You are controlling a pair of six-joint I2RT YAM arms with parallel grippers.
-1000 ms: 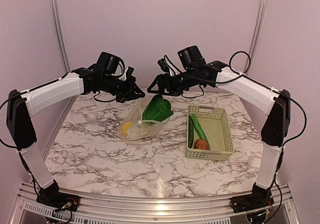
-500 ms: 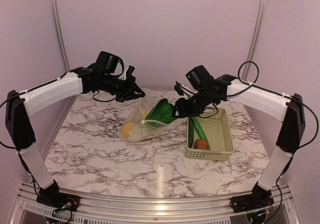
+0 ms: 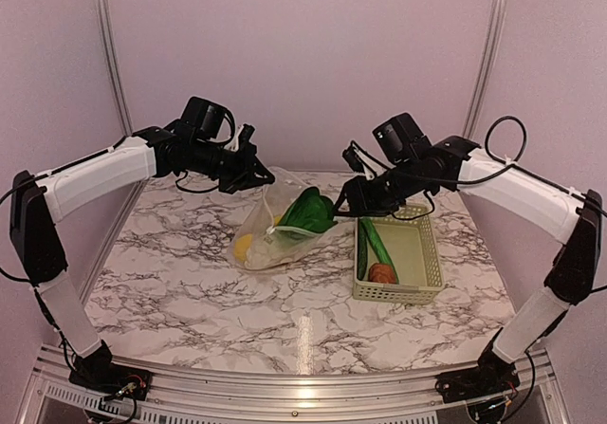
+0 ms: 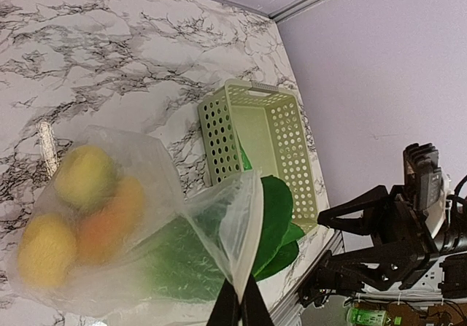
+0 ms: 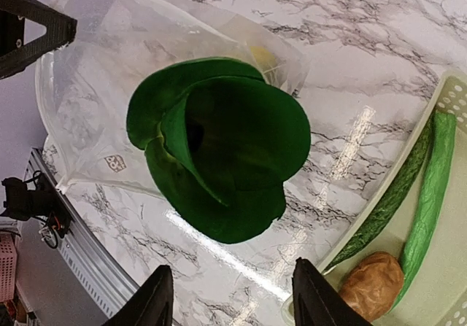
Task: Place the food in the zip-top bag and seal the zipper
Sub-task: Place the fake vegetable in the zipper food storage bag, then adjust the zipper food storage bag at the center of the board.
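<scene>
The rim of the zip-top bag (image 3: 258, 223) is pinched by the left gripper (image 4: 237, 308); the right gripper (image 5: 232, 300) is half open, seemingly empty.

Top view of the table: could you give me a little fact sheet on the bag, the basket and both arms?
Bag: clear, mouth open, unsealed
In bag: bok choy poking out; lemon, orange piece inside
Basket: cucumber, brown round item
Left end effector: shut on bag's edge
Right end effector: open, near bok choy, empty
</scene>
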